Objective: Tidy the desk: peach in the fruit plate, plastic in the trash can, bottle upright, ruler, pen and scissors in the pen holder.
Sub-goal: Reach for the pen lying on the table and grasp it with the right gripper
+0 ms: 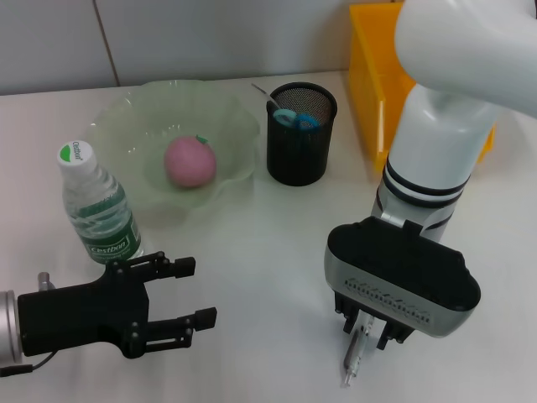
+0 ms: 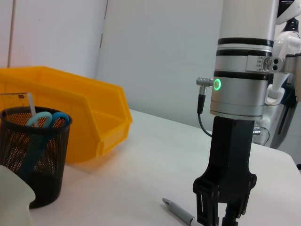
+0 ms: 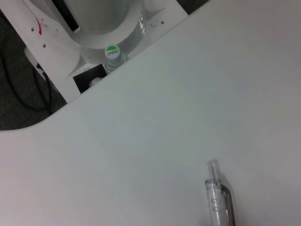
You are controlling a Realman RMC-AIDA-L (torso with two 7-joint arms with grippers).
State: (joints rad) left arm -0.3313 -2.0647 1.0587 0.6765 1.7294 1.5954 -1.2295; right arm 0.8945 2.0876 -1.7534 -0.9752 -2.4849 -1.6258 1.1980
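Note:
A clear pen [image 1: 352,359] lies on the white table near the front right, and my right gripper [image 1: 367,334] hangs directly over it. The pen [image 2: 178,210] [image 3: 218,202] also shows in both wrist views. The pink peach [image 1: 189,162] rests in the green fruit plate [image 1: 117,126]. Left of the plate, the bottle [image 1: 96,210] stands upright. The black mesh pen holder [image 1: 302,134] holds the blue-handled scissors [image 1: 294,117] and a clear ruler [image 2: 11,99]. My left gripper [image 1: 199,292] stays open and empty at the front left. Plastic is in view.
A yellow bin [image 1: 369,84] stands at the back right, just right of the pen holder. Bare table [image 1: 268,243] stretches between my two grippers. The bottle stands close behind my left gripper.

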